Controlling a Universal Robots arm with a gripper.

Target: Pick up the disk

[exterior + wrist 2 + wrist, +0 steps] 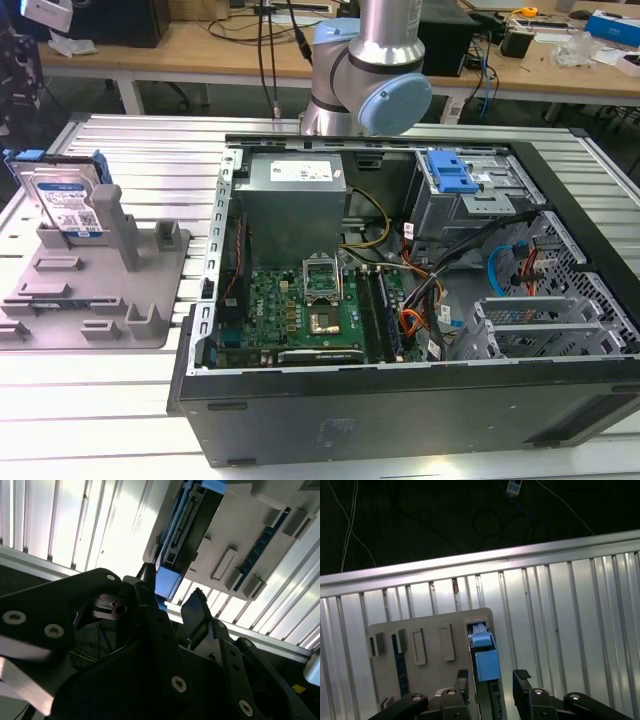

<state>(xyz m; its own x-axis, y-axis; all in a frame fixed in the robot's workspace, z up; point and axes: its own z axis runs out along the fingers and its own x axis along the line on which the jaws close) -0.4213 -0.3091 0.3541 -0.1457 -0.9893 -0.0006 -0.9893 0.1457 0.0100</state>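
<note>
In the approach step, I hover with my jaws spread above the disk (484, 664), standing on edge in the grey fixture (150, 285) on the surface (120, 400); gripping it, I judge, calls for straddling its blue-railed edge squarely.

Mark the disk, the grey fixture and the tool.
disk (70, 205): exterior view, on its labelled face.
grey fixture (160, 262): exterior view, on its flat base.
tool (492, 675): first wrist view, midway between its open fingertips.
</note>
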